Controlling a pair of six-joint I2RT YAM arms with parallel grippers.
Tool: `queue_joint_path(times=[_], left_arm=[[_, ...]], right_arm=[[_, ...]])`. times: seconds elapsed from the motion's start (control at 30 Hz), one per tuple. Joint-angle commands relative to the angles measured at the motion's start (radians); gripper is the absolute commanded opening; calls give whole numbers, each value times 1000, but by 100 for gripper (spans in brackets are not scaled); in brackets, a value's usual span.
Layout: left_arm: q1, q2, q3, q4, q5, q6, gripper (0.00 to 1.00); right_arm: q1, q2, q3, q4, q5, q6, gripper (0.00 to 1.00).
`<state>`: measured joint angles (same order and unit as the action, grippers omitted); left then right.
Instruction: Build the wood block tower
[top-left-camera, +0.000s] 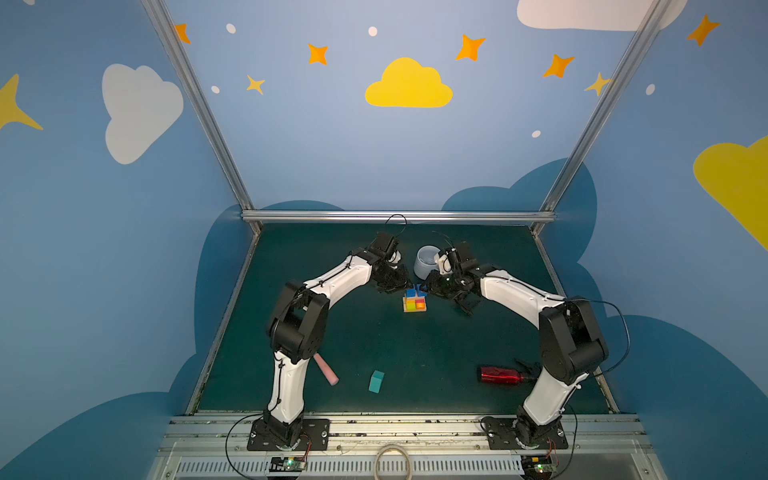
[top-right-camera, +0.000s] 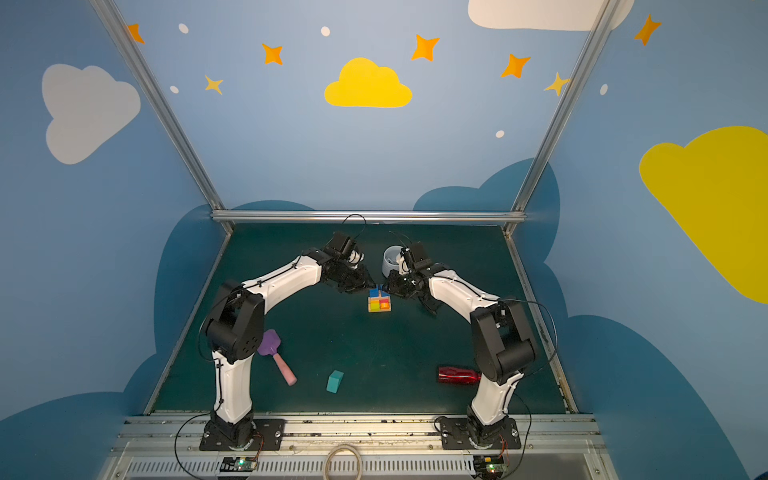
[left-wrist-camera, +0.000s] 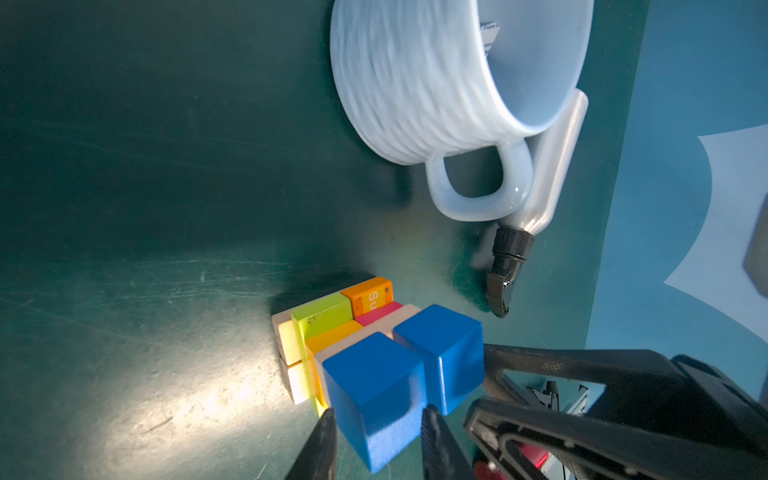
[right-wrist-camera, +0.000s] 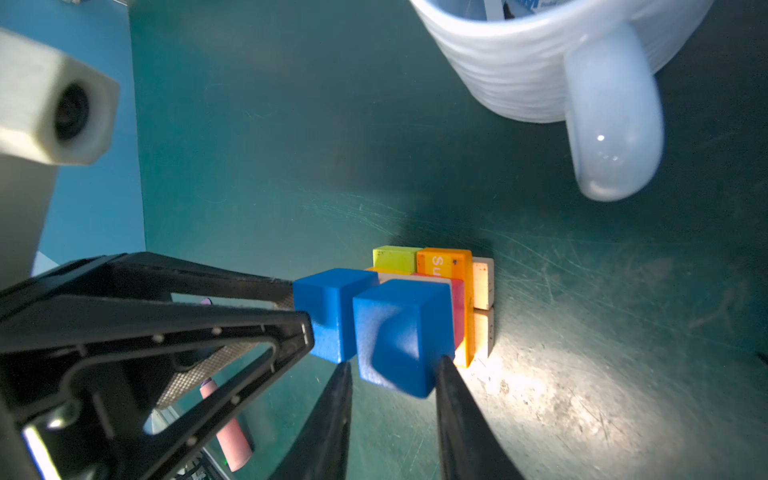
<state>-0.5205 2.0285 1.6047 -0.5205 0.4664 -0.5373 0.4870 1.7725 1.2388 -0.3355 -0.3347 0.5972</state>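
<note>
Both top views look across the green surface from the arm bases. Nearest, a teal house-shaped block lies alone, with a pink-handled purple spatula to its left and a red bottle to its right, all well apart from the build. Further back, about mid-surface, stands the tower: tan bars lowest, with yellow-green, orange and pink pieces above them and two blue cubes at the top rear. Both arms bend inward and meet over it. In the left wrist view the left claw is clenched on the left blue cube, a fingertip against each side. In the right wrist view the right claw likewise grips the right blue cube. The two cubes sit side by side, touching or nearly so. Beyond the tower, just behind the claws, a white mug stands upright.
</note>
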Motion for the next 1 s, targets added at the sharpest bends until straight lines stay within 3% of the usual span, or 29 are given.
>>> queue_joint_path(times=[0.0, 0.97], left_arm=[[-6, 18, 31, 4, 14, -1, 34], [-9, 23, 35, -3, 11, -7, 35]], right_arm=[[6, 20, 10, 12, -9, 0, 32], [-3, 32, 58, -20, 10, -22, 40]])
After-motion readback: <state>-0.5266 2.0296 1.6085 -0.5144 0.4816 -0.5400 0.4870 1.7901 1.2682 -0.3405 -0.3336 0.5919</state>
